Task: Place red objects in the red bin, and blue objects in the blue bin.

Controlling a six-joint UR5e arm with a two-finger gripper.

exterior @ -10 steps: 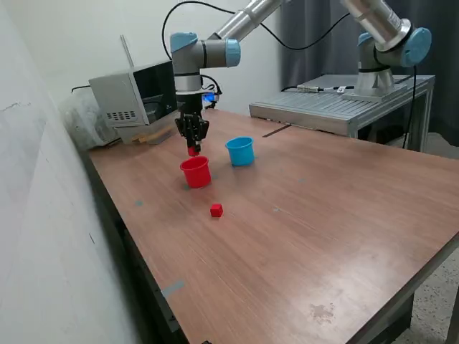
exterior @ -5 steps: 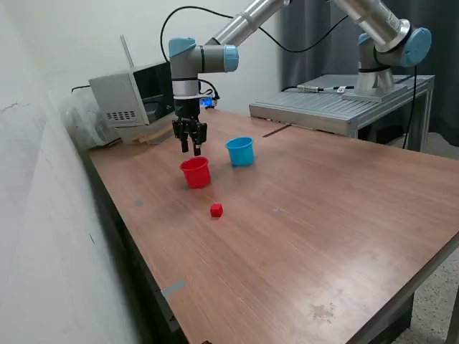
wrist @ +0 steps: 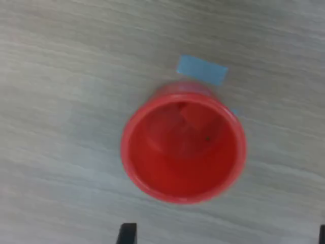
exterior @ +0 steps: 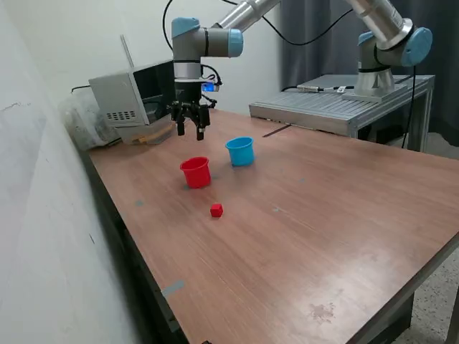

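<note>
Even, bright indoor light with soft shadows; wrist view blurred.

Wooden table [exterior: 323, 215] with red cup [exterior: 196, 173], blue cup [exterior: 241, 151], red cube [exterior: 216, 210]

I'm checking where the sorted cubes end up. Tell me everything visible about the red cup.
The red cup is small, round, tapered, seemingly plastic, with a rolled rim. It stands upright on the wooden table, beside the light blue cup. The wrist view looks straight into it: a red cube-like shape lies inside, blurred. The open end effector hangs above, not touching. Blue tape lies by its base.
</note>
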